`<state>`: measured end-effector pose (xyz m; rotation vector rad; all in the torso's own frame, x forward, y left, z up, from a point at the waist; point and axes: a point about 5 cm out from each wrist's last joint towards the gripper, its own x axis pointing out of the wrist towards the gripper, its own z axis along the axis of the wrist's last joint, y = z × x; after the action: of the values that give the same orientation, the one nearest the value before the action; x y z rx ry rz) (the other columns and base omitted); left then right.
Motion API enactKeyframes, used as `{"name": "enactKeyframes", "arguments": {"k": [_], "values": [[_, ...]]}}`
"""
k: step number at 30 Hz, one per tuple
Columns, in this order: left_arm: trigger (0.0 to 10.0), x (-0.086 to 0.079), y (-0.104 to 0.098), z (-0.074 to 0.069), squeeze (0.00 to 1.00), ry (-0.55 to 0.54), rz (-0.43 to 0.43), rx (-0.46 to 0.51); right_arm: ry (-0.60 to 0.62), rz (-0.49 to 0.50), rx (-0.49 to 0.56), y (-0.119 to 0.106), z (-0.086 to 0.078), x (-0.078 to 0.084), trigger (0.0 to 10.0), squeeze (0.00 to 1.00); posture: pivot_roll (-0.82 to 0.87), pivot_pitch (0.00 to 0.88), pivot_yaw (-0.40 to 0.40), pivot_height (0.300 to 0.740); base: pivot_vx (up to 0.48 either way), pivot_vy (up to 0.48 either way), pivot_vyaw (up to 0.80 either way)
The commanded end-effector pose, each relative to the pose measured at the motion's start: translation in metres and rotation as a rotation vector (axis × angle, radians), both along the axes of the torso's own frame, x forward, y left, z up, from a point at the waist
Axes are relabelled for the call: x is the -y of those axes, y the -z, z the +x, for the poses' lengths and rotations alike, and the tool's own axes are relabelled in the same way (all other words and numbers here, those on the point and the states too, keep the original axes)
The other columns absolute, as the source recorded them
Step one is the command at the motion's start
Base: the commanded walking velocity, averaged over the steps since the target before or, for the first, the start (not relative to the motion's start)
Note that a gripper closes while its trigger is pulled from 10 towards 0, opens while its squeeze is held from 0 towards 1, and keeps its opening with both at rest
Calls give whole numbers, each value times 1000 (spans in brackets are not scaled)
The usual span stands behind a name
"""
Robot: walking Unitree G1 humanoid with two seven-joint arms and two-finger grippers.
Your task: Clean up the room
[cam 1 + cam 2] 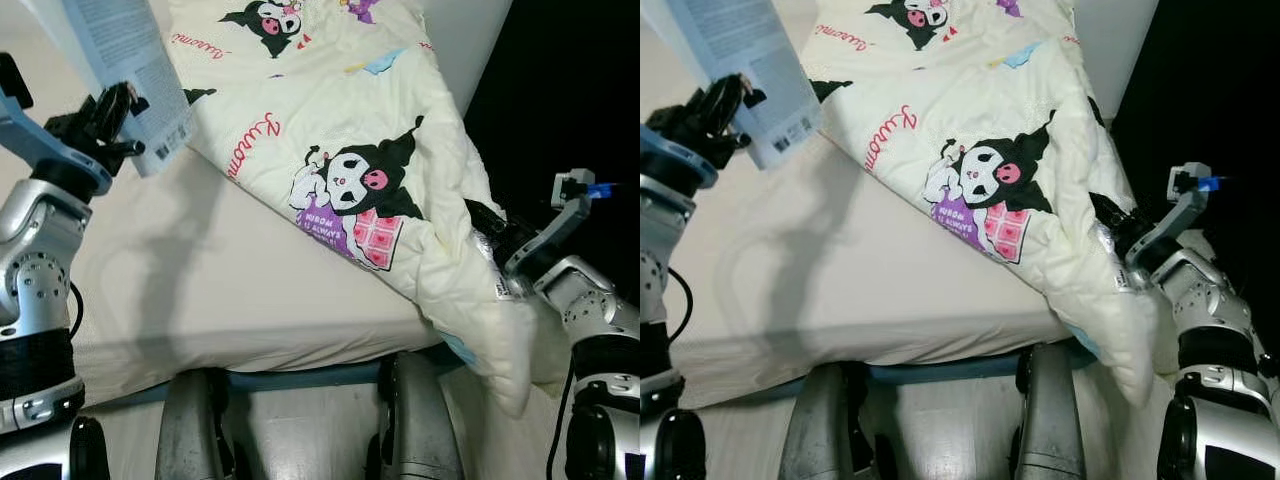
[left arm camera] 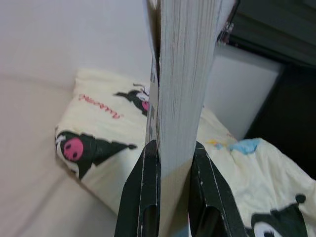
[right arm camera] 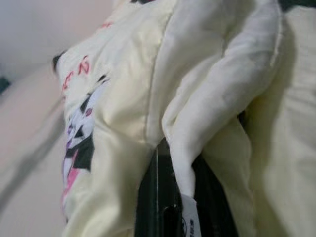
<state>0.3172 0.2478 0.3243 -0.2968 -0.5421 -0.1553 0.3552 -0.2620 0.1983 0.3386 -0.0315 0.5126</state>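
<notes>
The robot is standing at the foot of the bed, its own legs showing just below the mattress edge, and both arms are busy. Nearest to that edge, at the bed's right corner, the right gripper is clenching a fold of the quilt — in the right wrist view a pinched ridge of cream fabric is running down between the two black fingers, with a small care label hanging at the tips. From that pinch the quilt is draping over the bed's corner and then spreading away up the bed, its long axis running diagonally from the near right corner toward the far middle, cartoon prints facing up. On the bed's left side, held above the bare sheet, the left gripper is grasping a book by its lower end; the left wrist view is looking straight along the page edges, the fingers pressing on either cover, so the book is standing upright in the grip, tilting a little, and casting a shadow on the sheet. Farther off, beyond the book, the quilt's far end is lying flat near the wall. Since the quilt's loose bulk is lying on the bed's right half — and the right arm is already holding its near corner — any straightening pull would likely come from that arm, drawing along the diagonal, while the left arm seems tied up until the book is put somewhere.
</notes>
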Motion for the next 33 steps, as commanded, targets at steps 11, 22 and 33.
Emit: {"name": "enactKeyframes", "arguments": {"k": [11,22,33], "values": [[0,-17,-20,-5,0,-127,-15,116,-667,-349,32,37,-47,-125,0,0,-18,180,-47,485,0,0,0],[0,-2,-10,2,0,-128,-8,124,-1083,-892,-233,151,-115,-144,0,0,-35,117,-70,485,0,0,0],[0,7,-1,9,0,-134,17,123,-949,-1212,-329,173,-109,-104,10000,0,-45,90,-78,485,0,0,0]]}}
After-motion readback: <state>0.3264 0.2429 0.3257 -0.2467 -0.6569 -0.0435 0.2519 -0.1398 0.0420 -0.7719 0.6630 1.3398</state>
